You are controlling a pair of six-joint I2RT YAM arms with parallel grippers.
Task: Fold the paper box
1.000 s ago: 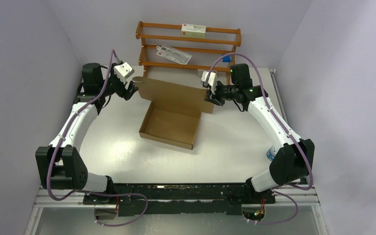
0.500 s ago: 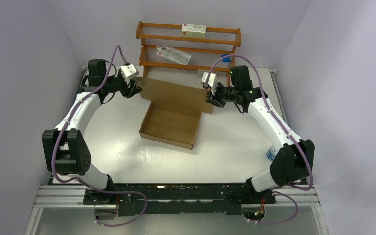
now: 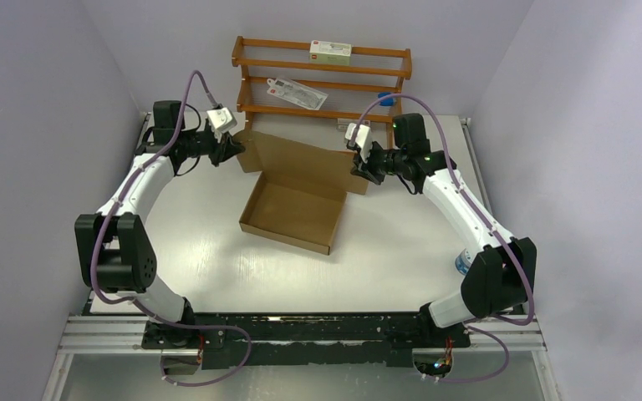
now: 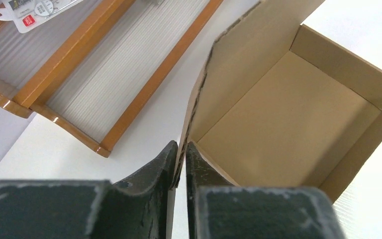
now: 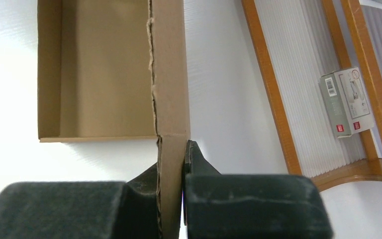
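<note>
While the box [image 3: 292,209] sat on the desk [image 3: 401,242] just before the rack [image 3: 384,53], its lid [image 3: 301,159] stood upright, the left end effector [image 4: 180,149] and right end effector [image 5: 171,159] each clamped on one lid end. Closing was in hand; next, both should probably swing it away from the rack together.

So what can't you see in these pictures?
- Top view: print on the small white carton on the orange-brown wooden rack, too small to read.
- Top view: a small blue-and-white thing, mostly behind the right arm.
- Left wrist view: the brown corrugated cardboard box flap's bottom corner, pinched inside the left tool.
- Right wrist view: the rack, cut off by the picture's edge.
</note>
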